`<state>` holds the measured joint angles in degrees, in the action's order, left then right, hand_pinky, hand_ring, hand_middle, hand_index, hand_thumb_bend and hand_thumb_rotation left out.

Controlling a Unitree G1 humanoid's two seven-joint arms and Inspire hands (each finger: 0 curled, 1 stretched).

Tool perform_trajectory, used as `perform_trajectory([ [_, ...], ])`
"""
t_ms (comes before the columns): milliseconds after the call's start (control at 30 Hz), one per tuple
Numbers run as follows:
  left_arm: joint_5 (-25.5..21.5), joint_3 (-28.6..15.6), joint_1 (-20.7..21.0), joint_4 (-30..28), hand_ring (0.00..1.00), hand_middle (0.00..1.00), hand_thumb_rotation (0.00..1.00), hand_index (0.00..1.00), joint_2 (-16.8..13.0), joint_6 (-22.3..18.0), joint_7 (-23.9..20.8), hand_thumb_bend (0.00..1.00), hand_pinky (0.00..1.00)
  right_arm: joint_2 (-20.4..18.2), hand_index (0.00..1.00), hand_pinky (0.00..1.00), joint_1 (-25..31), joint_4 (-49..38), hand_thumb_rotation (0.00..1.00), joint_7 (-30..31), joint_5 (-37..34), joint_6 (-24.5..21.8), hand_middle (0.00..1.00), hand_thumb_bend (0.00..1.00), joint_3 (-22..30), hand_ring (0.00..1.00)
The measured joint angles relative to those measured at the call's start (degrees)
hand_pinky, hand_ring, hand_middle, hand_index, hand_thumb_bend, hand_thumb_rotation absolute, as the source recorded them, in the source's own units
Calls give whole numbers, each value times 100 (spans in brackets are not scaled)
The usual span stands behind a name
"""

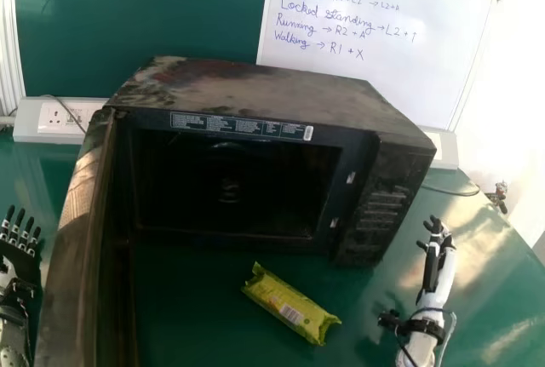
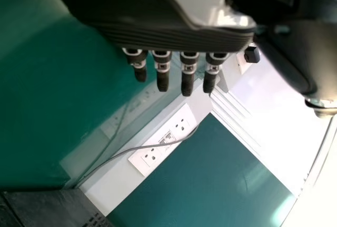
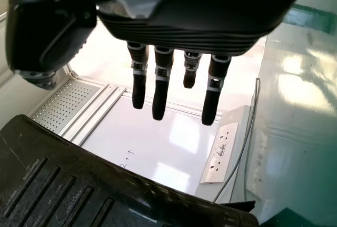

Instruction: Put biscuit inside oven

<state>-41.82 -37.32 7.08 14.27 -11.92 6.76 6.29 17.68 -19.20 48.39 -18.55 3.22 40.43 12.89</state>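
In the head view, my right hand [image 1: 436,235] is open and empty over the table, right of the dark oven [image 1: 255,90]. My left hand [image 1: 19,252] is at the far left edge, outside the swung-out oven door [image 1: 75,239], with its fingers straight. A yellow-green biscuit packet [image 1: 291,303] lies on the table in front of the oven's open cavity, touched by neither hand. The left wrist view has my left hand [image 2: 174,37] with fingers extended. My right hand [image 3: 179,40] in the right wrist view also has extended fingers, near the oven's control panel [image 3: 68,185].
The green table [image 1: 204,324] carries the oven, whose door stands out toward the front left. Behind are a whiteboard [image 1: 375,60], a socket strip [image 1: 64,120] and a grey cable [image 2: 131,149]. A small object [image 1: 497,197] is at the table's right edge.
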Motion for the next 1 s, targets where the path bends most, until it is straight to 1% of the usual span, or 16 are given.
perform_trajectory([
  [67,-1,2,-9,-20,77,45,0,55,8,5,0,50,75,60,84,66,-11,65,100,94,46,227,76,71,-61,73],
  [167,-2,2,-11,-38,77,45,0,55,17,21,-2,50,74,165,86,63,-42,226,100,136,312,702,77,81,-245,73],
  [200,-5,5,-8,-38,77,45,0,55,21,29,4,50,75,196,86,62,-56,297,100,68,367,781,77,84,-272,72],
  [233,-8,7,-7,-38,77,45,0,55,25,37,19,50,75,230,87,62,-69,352,100,-3,417,835,77,87,-299,73],
  [333,-14,11,-1,-37,76,45,0,55,36,56,65,50,73,372,87,64,-88,499,100,-219,593,969,78,89,-405,74],
  [433,-14,9,-1,-40,76,45,0,55,39,61,56,50,73,548,87,65,-68,557,100,-348,786,1147,79,95,-519,75],
  [567,-23,6,-7,-66,77,45,0,55,40,78,-11,50,72,735,89,66,8,494,100,-557,1077,1339,81,97,-664,76],
  [667,-26,6,-14,-65,78,45,0,55,39,78,-32,50,73,842,90,68,66,401,97,-546,1199,1508,84,99,-796,78],
  [767,-30,4,-14,-53,77,45,0,55,37,76,-29,50,73,1004,92,70,210,243,95,-533,1438,1550,86,100,-927,80],
  [833,-30,0,-15,-41,77,45,0,55,37,76,-38,50,73,1126,94,73,337,-9,94,-515,1661,1454,89,100,-1026,83],
  [900,-30,0,-16,-38,77,45,0,55,37,88,-62,50,73,1217,96,76,515,-393,91,-413,1753,1234,92,100,-1078,86],
  [1000,-30,-2,-22,-38,77,45,0,55,36,84,-87,50,73,1356,99,82,878,-1102,88,-69,1851,743,94,100,-1146,90],
])
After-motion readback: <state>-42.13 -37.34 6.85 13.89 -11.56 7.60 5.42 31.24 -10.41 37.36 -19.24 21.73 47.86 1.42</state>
